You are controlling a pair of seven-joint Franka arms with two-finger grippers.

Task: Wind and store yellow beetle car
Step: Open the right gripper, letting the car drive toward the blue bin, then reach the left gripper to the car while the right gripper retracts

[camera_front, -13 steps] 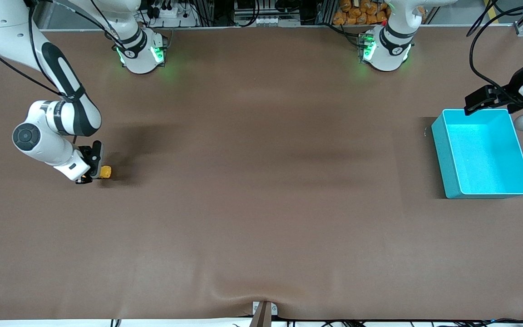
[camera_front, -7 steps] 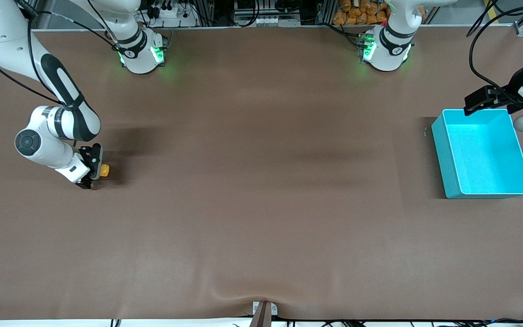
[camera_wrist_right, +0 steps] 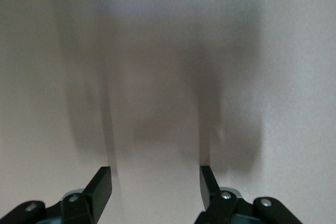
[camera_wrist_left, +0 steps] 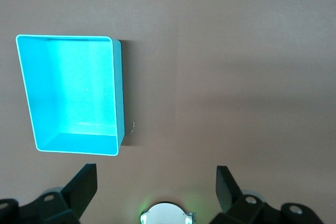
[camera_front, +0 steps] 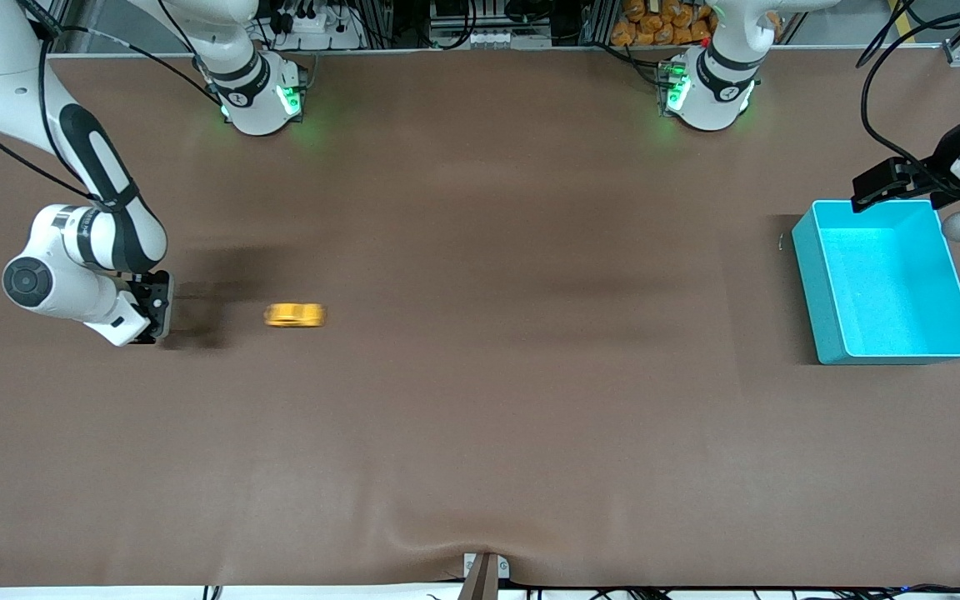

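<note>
The yellow beetle car [camera_front: 294, 315] is on the brown table, blurred by motion, free of both grippers and a short way from my right gripper [camera_front: 157, 310] toward the left arm's end. That right gripper [camera_wrist_right: 155, 174] stands low over the mat, open, with only bare table between its fingers. The car is out of view in both wrist views. The turquoise bin [camera_front: 813, 275] sits empty at the left arm's end. My left gripper [camera_front: 880, 185] waits in the air beside the bin's corner; in the left wrist view it [camera_wrist_left: 156, 177] is wide open and empty, with the bin [camera_wrist_left: 118, 93] off to one side.
The two arm bases [camera_front: 259, 92] [camera_front: 709, 87] with green lights stand along the table edge farthest from the front camera. A small clamp [camera_front: 484, 571] sits at the nearest edge, where the mat wrinkles.
The right gripper opened and let the car go. The car shot across the table toward the left arm's end, while the right gripper drew back a little.
</note>
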